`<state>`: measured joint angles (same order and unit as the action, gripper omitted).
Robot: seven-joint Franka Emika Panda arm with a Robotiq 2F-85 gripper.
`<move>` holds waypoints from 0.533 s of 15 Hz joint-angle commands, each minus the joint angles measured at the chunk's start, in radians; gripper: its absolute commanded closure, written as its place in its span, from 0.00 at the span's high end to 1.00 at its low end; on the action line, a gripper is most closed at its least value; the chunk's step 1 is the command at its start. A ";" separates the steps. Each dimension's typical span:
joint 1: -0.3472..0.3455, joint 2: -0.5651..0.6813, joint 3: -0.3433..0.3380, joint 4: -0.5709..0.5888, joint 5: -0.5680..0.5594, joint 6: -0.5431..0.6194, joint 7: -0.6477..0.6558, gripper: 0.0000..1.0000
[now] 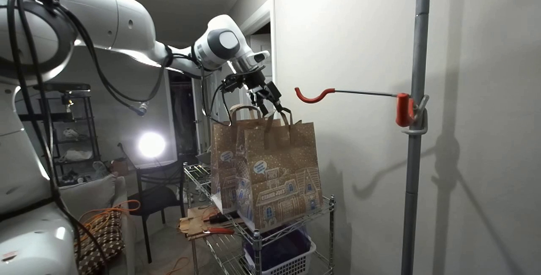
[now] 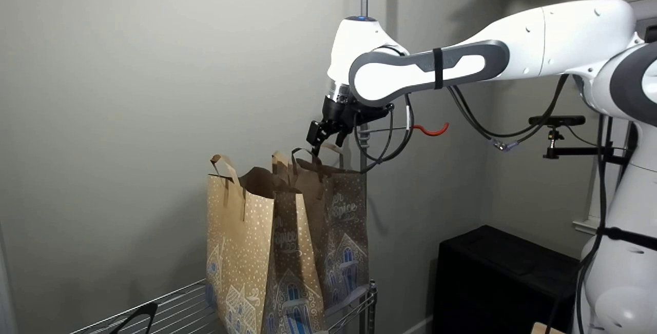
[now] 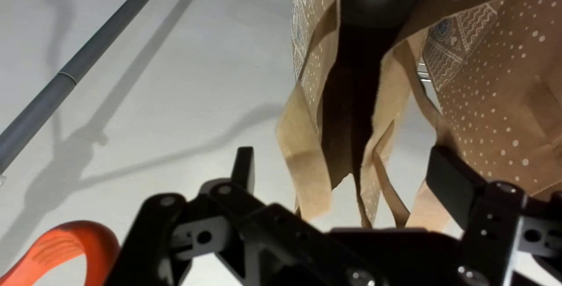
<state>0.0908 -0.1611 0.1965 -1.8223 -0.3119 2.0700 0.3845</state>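
A brown paper bag (image 1: pixel 284 169) stands open on wire shelving (image 2: pixel 177 307), handles (image 3: pixel 306 169) apparently upright.

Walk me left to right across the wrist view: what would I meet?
Long grey metal pole → blocky black robot fingertip → wide, flat tan paper handle → narrow brown paper strap → opposite blocky black fingertip.

In an exterior view: front bag (image 1: pixel 291 156) before rear bag (image 1: pixel 224 169) on the wire shelf (image 1: pixel 293 224), basket (image 1: pixel 293 262) beneath it, pole (image 1: pixel 414 161) to their right. Your gripper (image 1: pixel 271 108) is at the front bag's top.
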 commanded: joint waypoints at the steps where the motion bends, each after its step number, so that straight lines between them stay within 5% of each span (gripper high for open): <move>1: -0.006 0.010 -0.019 -0.013 0.043 -0.024 0.029 1.00; 8: -0.008 0.019 -0.067 0.005 0.239 0.054 0.039 1.00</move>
<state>0.0891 -0.1379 0.1402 -1.8211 -0.1306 2.0894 0.4068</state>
